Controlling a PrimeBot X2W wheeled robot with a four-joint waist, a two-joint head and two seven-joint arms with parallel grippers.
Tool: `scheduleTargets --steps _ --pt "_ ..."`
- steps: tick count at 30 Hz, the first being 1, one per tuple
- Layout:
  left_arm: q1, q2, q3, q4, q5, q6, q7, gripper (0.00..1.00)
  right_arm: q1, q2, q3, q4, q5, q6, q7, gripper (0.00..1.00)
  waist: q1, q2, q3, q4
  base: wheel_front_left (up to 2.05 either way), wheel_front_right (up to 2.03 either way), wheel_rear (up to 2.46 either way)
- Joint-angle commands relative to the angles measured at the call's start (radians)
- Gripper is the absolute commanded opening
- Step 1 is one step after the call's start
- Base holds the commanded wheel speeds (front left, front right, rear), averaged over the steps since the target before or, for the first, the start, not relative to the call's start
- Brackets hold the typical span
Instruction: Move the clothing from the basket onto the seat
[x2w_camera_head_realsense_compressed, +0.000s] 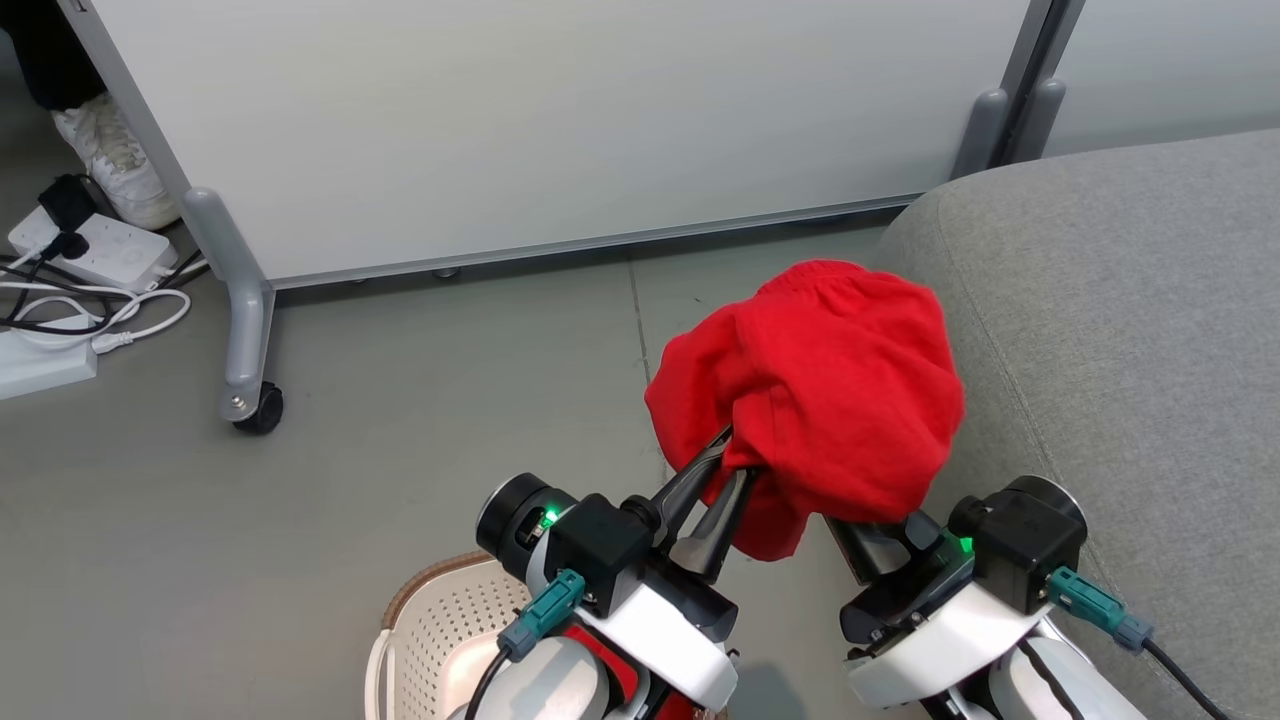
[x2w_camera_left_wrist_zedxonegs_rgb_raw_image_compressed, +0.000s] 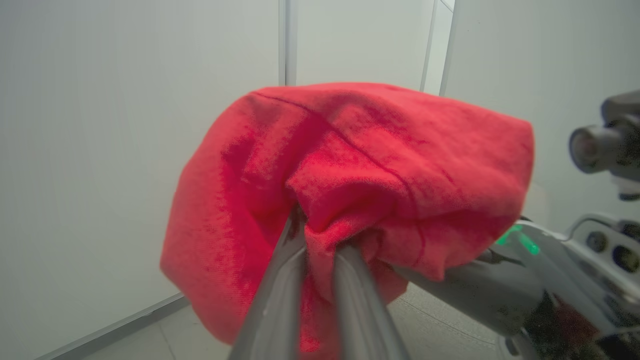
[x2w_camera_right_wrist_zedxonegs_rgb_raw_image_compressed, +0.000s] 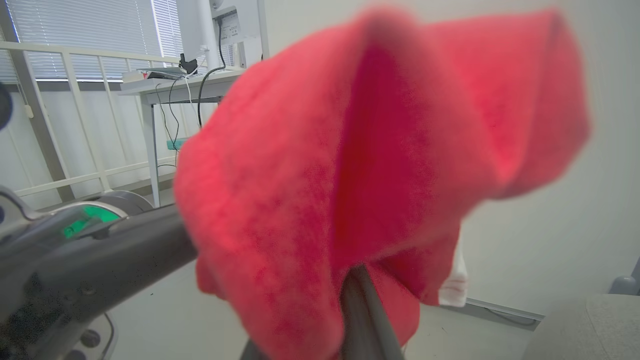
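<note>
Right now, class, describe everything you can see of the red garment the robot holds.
The red garment is bright, soft, cotton-looking knit with a gathered waistband, a stitched seam and a small white patch. It hangs bunched above the floor beside the grey seat, pinched by the left gripper and the right gripper.

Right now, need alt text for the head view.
A red garment hangs bunched in the air, pinched by the left gripper, with the right gripper pinching its lower edge, fingertips hidden. The grey seat is at right, the white basket at lower left under the left arm, and a wheeled white partition stands behind.
</note>
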Motion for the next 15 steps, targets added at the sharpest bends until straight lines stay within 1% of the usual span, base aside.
scheduleTargets --steps 1,3,4,6,7,15 --pt "0.013 0.005 -0.002 0.012 0.001 -0.009 0.001 0.31 0.001 0.003 -0.01 -0.01 0.008 0.0 -0.005 0.0 0.0 -0.0001 -0.004 -0.002 0.0 0.0 0.0" --pt "0.02 0.005 -0.011 0.019 0.002 -0.016 0.001 0.47 0.006 0.006 -0.013 -0.011 0.008 0.0 -0.005 0.0 0.0 -0.0001 -0.01 -0.002 0.0 0.0 0.0" --pt "0.022 0.004 -0.014 0.021 0.001 -0.019 0.0 0.58 0.009 0.006 -0.014 -0.011 0.01 0.0 -0.005 0.0 0.0 -0.0001 -0.012 -0.002 0.0 0.0 0.0" --pt "0.024 0.005 -0.015 0.025 0.003 -0.021 0.0 0.94 0.016 0.009 -0.02 -0.009 0.011 0.0 -0.005 0.0 0.0 -0.0001 -0.017 -0.001 0.0 0.0 0.0" --pt "0.028 0.005 -0.017 0.036 -0.003 -0.024 0.001 1.0 0.019 0.01 -0.024 -0.008 0.011 0.0 -0.005 0.0 0.0 -0.0001 -0.019 -0.001 0.0 0.0 0.0" --pt "0.045 0.005 0.007 0.054 0.011 -0.027 0.0 1.0 0.035 0.018 -0.083 -0.003 0.01 0.0 -0.005 0.0 0.0 -0.0001 -0.028 -0.003 0.0 0.0 0.0"
